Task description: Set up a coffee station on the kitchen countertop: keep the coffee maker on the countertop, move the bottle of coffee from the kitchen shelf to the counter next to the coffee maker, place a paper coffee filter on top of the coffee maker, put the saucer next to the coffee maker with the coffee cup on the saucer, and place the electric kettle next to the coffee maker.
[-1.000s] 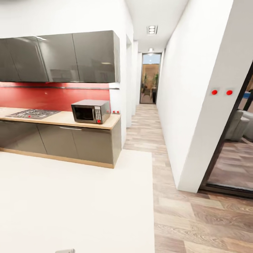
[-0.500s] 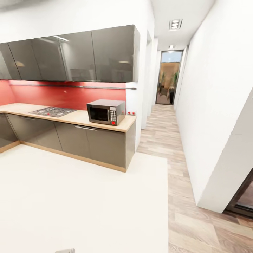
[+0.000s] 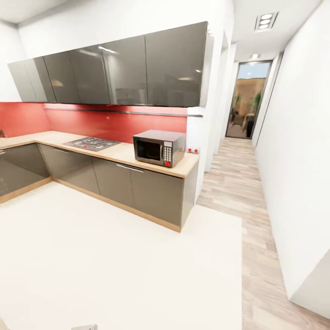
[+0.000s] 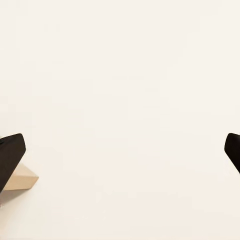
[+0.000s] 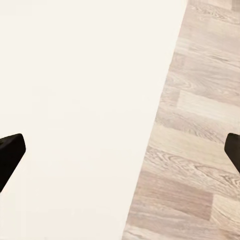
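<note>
I am on the move and none of the coffee station items show. Ahead in the head view runs a wooden kitchen countertop [image 3: 114, 153] with a hob [image 3: 91, 143] and a silver microwave [image 3: 159, 147] on it. In the left wrist view my left gripper [image 4: 120, 155] is open over the white floor, its black fingertips [image 4: 10, 157] far apart with nothing between them. My right gripper [image 5: 120, 155] is also open and empty, hanging above the edge where the white floor meets wood planks [image 5: 195, 150].
Grey wall cabinets [image 3: 128, 73] hang over a red backsplash [image 3: 91, 123]. The counter turns a corner at the left [image 3: 13, 142]. A wood-floored hallway [image 3: 238, 178] leads to a glass door [image 3: 246, 101]. A white wall [image 3: 298, 151] lines the right.
The camera has turned left: the counter and microwave slid to the right in the picture, the counter's left corner came into view, and the doorway at the right slid out.
</note>
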{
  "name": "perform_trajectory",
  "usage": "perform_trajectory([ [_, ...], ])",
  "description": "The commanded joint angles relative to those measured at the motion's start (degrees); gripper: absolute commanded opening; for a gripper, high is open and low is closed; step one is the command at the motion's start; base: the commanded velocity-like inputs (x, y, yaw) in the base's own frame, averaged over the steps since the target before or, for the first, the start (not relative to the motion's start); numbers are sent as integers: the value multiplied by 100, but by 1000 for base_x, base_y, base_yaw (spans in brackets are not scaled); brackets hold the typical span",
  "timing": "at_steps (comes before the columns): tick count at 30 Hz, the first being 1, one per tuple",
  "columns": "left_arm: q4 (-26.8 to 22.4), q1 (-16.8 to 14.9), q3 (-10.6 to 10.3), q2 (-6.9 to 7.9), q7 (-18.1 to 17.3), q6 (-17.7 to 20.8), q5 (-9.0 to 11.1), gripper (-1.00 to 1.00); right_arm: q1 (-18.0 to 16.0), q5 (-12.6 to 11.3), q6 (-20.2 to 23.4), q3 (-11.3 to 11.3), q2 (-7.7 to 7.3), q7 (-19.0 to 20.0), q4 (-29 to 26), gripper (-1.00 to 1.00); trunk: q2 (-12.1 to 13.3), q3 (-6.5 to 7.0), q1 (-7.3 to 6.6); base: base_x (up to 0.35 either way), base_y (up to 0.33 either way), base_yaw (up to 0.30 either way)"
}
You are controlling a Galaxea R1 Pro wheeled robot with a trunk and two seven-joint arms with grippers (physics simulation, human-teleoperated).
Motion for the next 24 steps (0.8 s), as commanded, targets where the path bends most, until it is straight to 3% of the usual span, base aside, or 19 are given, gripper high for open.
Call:
perform_trajectory([
  [1, 9, -7, 8, -1, 4, -20, 2, 100, -3, 3, -18, -10, 1, 6, 0, 100, -11, -15, 6, 339, 0, 275],
  [24, 3, -7, 8, -1, 4, -20, -6, 100, -4, 3, -18, -7, 1, 6, -4, 100, -11, -75, 6, 339, -33, 275],
])
